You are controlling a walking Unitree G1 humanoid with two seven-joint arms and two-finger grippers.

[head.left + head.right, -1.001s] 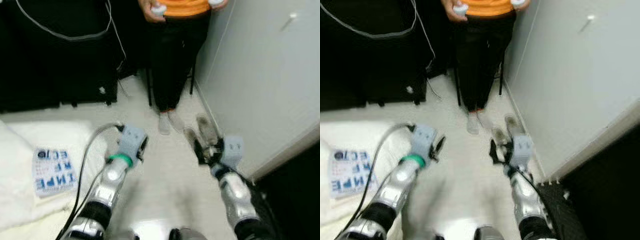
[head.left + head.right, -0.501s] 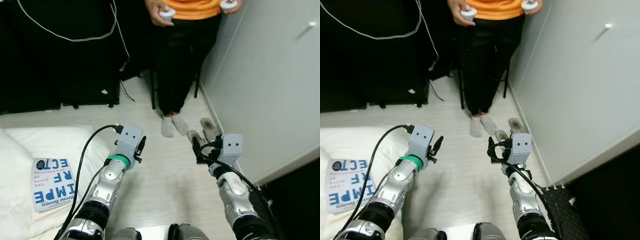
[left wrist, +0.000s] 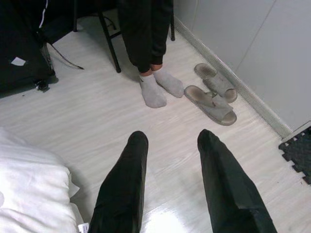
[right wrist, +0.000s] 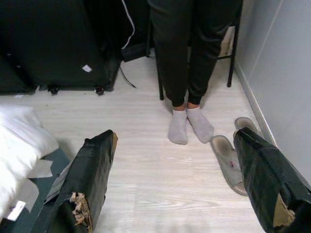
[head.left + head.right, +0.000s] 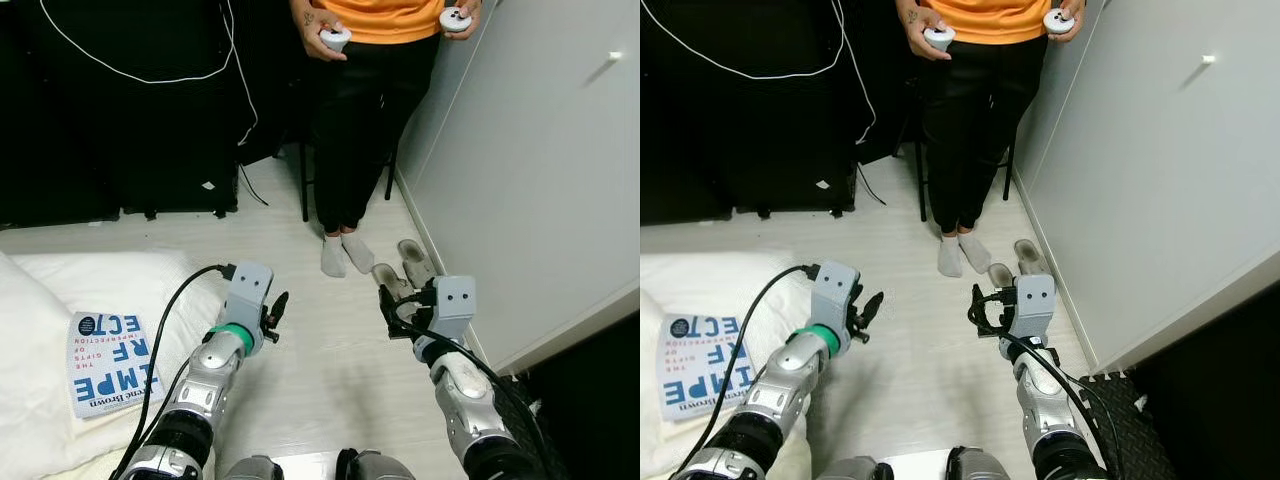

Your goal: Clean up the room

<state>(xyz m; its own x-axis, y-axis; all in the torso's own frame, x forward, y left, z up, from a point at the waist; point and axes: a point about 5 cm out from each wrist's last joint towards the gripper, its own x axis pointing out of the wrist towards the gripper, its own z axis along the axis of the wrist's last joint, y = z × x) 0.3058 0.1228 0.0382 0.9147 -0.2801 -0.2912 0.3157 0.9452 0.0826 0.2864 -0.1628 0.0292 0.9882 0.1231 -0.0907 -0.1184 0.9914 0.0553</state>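
A pair of grey slippers lies on the pale floor by the white wall, also seen in the left wrist view and the right wrist view. A book with large blue letters rests on white bedding at my left. My left gripper hangs above the floor beside the bedding, open and holding nothing. My right gripper hangs high above the floor, well away from the slippers, its fingers wide open and empty.
A person in an orange top and black trousers stands ahead in grey socks, holding two white controllers. Black furniture with cables fills the back left. A white wall runs along the right, with a black mat at its foot.
The whole picture has shifted and sharpened as the camera moved. Both arms sit slightly lower in view. Both grippers stay open and empty.
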